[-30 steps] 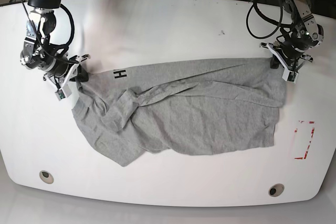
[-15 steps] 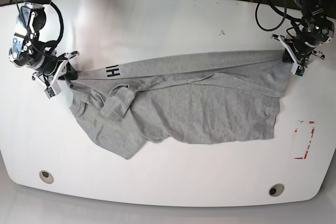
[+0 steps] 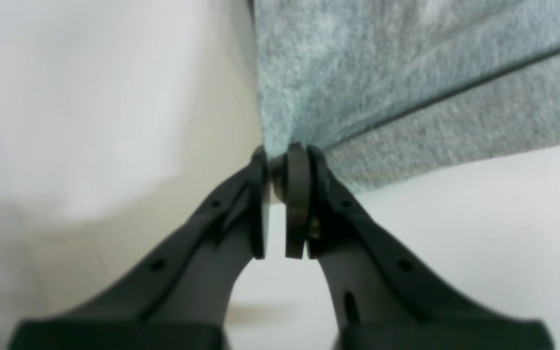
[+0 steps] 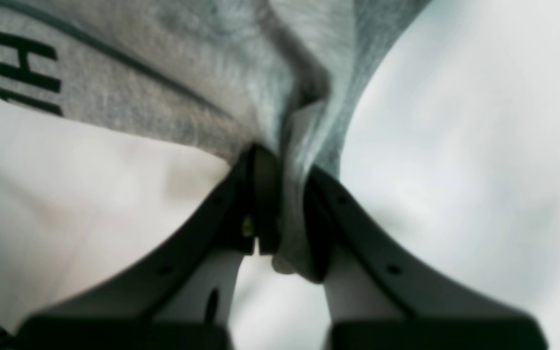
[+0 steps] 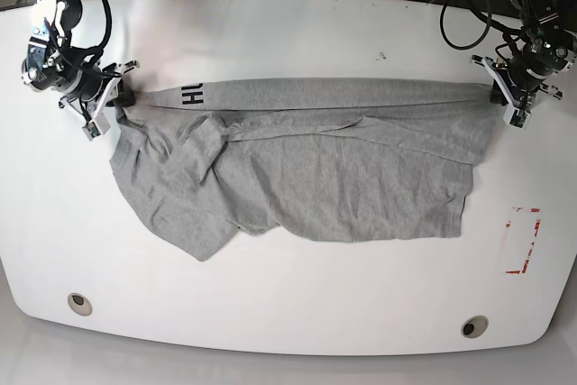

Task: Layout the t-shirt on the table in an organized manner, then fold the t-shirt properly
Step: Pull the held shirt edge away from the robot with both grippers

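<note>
A: Noted left gripper (image 5: 501, 95) clamped on one end of the t-shirt (image 5: 297, 169). Confirmed in the left wrist view: fingers (image 3: 299, 204) pressed together, a thin pinch of grey cloth caught at the tips, fabric fanning away ahead of them.

B: Same for the right gripper (image 5: 115, 107)? Checked?

A: Checked. Closed on a thicker bunch of cloth, a wad poking out behind the fingers (image 4: 260, 204). Black lettering (image 4: 27, 73) just ahead and off to one side, so probably held near the neck or shoulder.

B: Reason for holding both ends?

A: Judged as spreading. Top edge drawn into a nearly straight band between the two grippers; everything below hung slack and lay wrinkled on the table (image 5: 288, 33). Held at opposite ends, presumably to tension that edge and flatten the rest.

B: Arm poses?

A: Spread wide, well apart, each near its own side of the table. Both wrists angled down and inward toward the cloth, fingers low, close to the surface. Actual contact with the table not resolvable.

B: Layout state?

A: Not yet tidy. A loose folded flap near the right gripper, lower edge uneven. Red dashed mark (image 5: 523, 241) left uncovered, beyond the shirt's corner below the left gripper. Folding not started, by the look of it.
</note>
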